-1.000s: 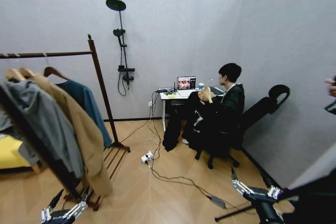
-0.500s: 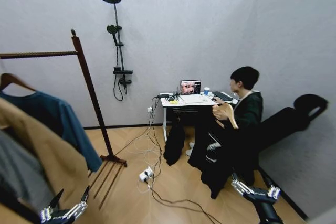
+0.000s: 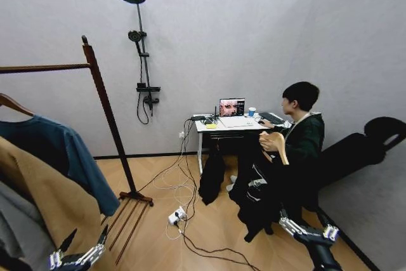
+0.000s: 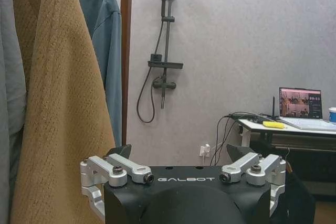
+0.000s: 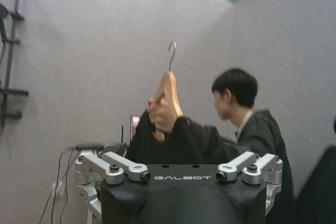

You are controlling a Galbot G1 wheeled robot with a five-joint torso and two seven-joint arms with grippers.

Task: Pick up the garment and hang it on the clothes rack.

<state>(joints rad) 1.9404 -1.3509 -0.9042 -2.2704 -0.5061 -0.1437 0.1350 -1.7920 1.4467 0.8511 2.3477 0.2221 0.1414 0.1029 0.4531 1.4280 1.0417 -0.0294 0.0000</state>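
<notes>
The garment (image 3: 257,188), a black top on a light wooden hanger (image 3: 278,146), hangs from the hand of a seated person at the right, near the desk. In the right wrist view the garment (image 5: 195,142) and its hanger (image 5: 170,88) with a metal hook sit straight ahead, well beyond my right gripper (image 5: 178,153). The clothes rack (image 3: 104,113) stands at the left, its dark post and top bar carrying a teal shirt and a tan coat. My left gripper (image 3: 89,233) is low at the bottom left, open and empty. My right gripper (image 3: 303,217) is low at the bottom right, open and empty.
A white desk (image 3: 236,124) with a laptop stands against the back wall. Cables and a power strip (image 3: 176,216) trail over the wooden floor between rack and desk. A shower fitting (image 3: 141,49) hangs on the wall. The tan coat (image 4: 63,103) hangs close beside my left gripper (image 4: 181,153).
The whole view has shifted, so the rack sits farther left and the person closer. The person still holds the hanger with the garment up at chest height. Both grippers hold their pose.
</notes>
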